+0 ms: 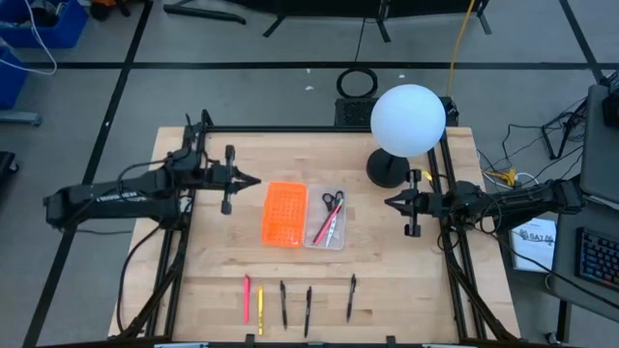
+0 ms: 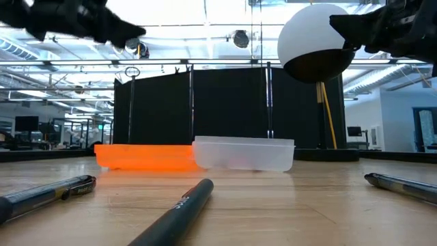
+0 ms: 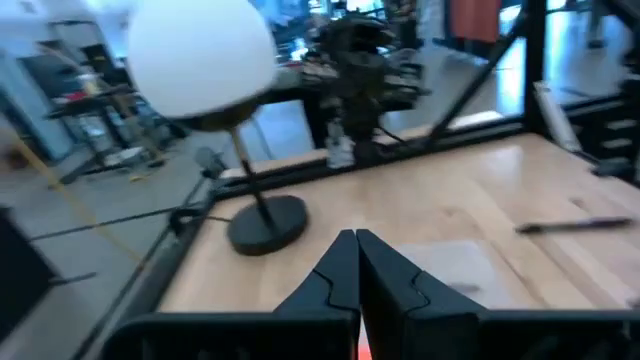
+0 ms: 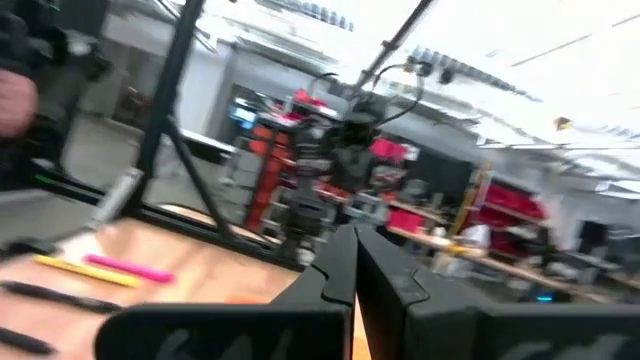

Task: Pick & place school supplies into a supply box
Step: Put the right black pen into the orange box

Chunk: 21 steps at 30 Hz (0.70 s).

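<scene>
The supply box (image 1: 327,218), a clear tray, lies at the table's middle with black-handled scissors (image 1: 333,200) and a red pen (image 1: 324,228) inside it. An orange perforated piece (image 1: 283,214) lies against its left side. Near the table's front edge lie a pink pen (image 1: 247,293), a yellow pencil (image 1: 260,309) and three black pens (image 1: 309,309). My left gripper (image 1: 255,181) hangs shut above the table, left of the orange piece, holding nothing. My right gripper (image 1: 389,201) hangs shut to the right of the box, also holding nothing.
A lamp with a white globe (image 1: 408,119) and a round black base (image 1: 387,169) stands at the table's far right, close to my right gripper. Black frame rails (image 1: 450,251) run along the table's sides. Bare wood lies between the box and the row of pens.
</scene>
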Each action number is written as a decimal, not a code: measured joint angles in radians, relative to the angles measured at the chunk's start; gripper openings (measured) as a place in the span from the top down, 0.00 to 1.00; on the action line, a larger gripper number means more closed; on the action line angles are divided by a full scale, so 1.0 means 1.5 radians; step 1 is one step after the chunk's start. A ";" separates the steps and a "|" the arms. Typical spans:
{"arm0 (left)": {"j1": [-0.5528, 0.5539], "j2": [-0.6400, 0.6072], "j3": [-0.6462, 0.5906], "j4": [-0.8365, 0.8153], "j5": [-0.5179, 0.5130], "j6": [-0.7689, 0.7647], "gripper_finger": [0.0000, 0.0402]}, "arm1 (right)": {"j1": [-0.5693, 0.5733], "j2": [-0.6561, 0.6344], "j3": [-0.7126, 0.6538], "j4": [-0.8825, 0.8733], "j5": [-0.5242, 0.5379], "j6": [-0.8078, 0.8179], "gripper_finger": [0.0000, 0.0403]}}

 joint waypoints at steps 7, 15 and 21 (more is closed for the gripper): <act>0.026 -0.119 -0.127 0.048 0.067 -0.013 0.99 | 0.000 0.002 0.000 -0.004 0.033 0.006 1.00; 0.042 -0.203 -0.246 0.099 0.056 -0.022 1.00 | 0.000 0.032 0.000 -0.018 0.071 0.089 1.00; 0.055 -0.200 -0.281 0.097 0.036 0.060 1.00 | -0.001 0.072 0.000 -0.033 0.117 0.127 1.00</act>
